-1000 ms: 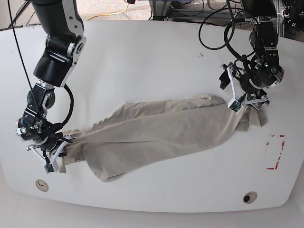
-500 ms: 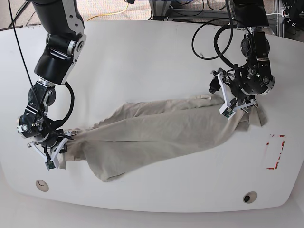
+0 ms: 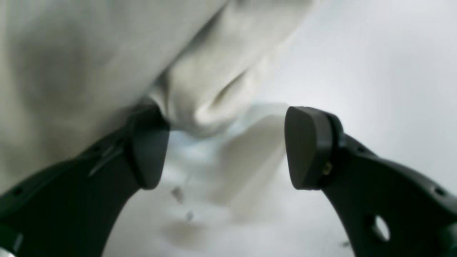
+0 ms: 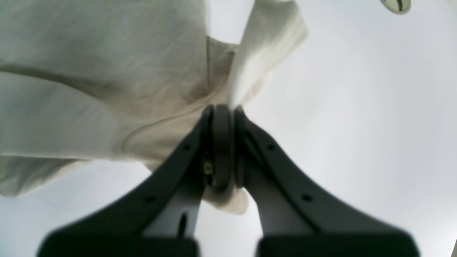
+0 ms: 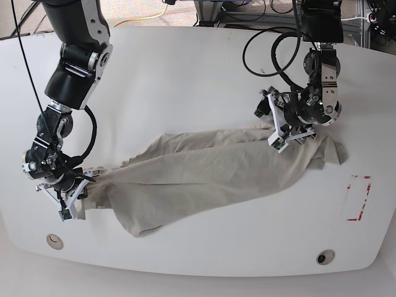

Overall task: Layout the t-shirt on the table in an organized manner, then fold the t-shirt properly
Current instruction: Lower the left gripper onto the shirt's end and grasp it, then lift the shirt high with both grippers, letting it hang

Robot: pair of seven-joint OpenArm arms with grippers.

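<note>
The khaki-grey t-shirt (image 5: pixel 204 170) lies stretched in a long wrinkled band across the white table (image 5: pixel 198 68). At its left end my right gripper (image 5: pixel 71 198) is shut on a bunched fold; the right wrist view shows the cloth (image 4: pixel 89 71) pinched between the closed fingers (image 4: pixel 221 117). My left gripper (image 5: pixel 270 127) hovers open over the shirt's upper right edge. In the left wrist view its pads (image 3: pixel 307 150) stand wide apart, nothing is between them, and the cloth (image 3: pixel 107 53) lies against the left finger.
A red-outlined rectangle mark (image 5: pixel 357 198) sits near the table's right edge. Two round holes (image 5: pixel 54 240) (image 5: pixel 324 256) lie along the front edge. Cables and equipment stand beyond the far edge.
My left gripper, still open, has moved leftward and down, away from the shirt's right end, leaving that end flat on the table. The right gripper has stayed shut on the left end.
</note>
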